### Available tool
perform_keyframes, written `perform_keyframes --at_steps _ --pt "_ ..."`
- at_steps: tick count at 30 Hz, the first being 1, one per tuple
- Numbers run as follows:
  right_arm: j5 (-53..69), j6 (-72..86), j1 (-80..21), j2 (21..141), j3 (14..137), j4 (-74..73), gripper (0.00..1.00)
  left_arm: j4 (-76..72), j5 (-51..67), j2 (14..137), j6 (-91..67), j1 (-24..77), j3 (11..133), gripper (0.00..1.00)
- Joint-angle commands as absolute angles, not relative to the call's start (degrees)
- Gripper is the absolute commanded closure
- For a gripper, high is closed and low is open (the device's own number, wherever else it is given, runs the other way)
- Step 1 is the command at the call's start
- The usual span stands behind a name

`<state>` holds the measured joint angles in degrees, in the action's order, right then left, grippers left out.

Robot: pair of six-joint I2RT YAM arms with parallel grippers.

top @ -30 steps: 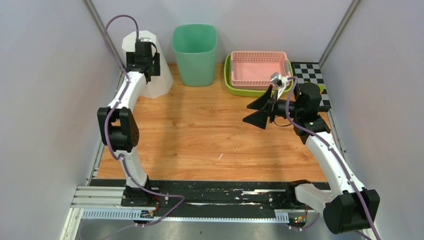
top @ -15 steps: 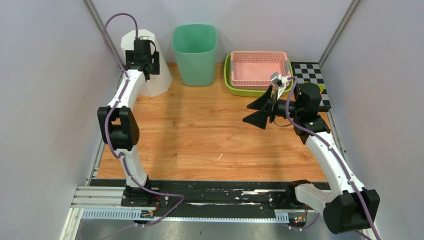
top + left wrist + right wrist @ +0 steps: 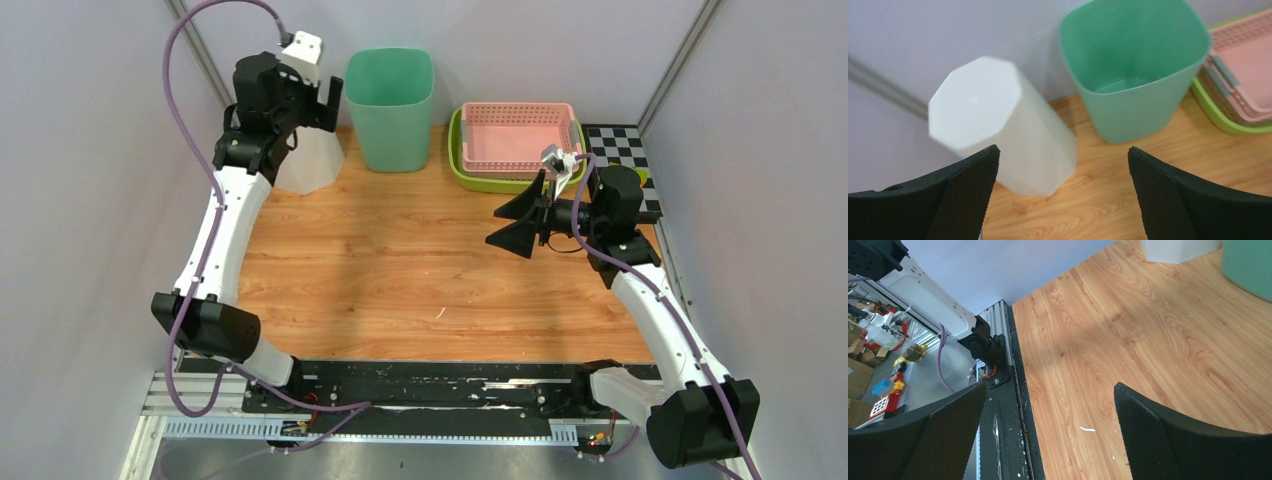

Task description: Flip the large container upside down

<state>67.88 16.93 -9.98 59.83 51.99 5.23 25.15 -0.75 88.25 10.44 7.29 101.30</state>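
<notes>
A black rail plate (image 3: 430,380) runs along the near edge and carries both arm bases. Beyond it lies the light wooden tabletop (image 3: 400,270), with a small white scrap (image 3: 440,313) on the near part of the boards.

The right gripper (image 3: 497,226) hangs over the right half of the table. Its fingers point toward the centre, its jaws are spread wide and nothing is between them.

The left arm reaches to the far left corner. There the left gripper (image 3: 1063,152) sits above and just beside the task's thing, jaws fully apart and empty.

That thing, the tall white faceted plastic container (image 3: 983,105), stands on the table against the back wall. Its closed octagonal end is up and its wider end is down on the wood. The wrist view shows it slightly blurred.

Just to its right the mint-green plastic bin (image 3: 390,110) stands upright, mouth open to the top.

Further right, a pink perforated plastic basket (image 3: 518,135) sits inside a lime-green shallow tray (image 3: 457,150). A black-and-white checkerboard (image 3: 618,145) lies in the far right corner
</notes>
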Motion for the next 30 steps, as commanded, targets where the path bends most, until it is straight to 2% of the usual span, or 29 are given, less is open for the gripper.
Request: perform_keyframes --at_steps 1,10,30 --pt "68.4 16.2 -9.4 58.4 51.1 7.2 0.0 26.9 8.4 90.4 22.2 11.8 102.8 0.0" --pt "68.3 14.9 -9.3 57.9 51.1 6.6 0.0 31.3 17.5 101.9 32.0 16.3 116.9 0.0" --pt "68.7 10.8 -9.3 58.5 51.6 3.5 0.0 34.0 23.6 119.2 38.2 17.3 128.0 0.0"
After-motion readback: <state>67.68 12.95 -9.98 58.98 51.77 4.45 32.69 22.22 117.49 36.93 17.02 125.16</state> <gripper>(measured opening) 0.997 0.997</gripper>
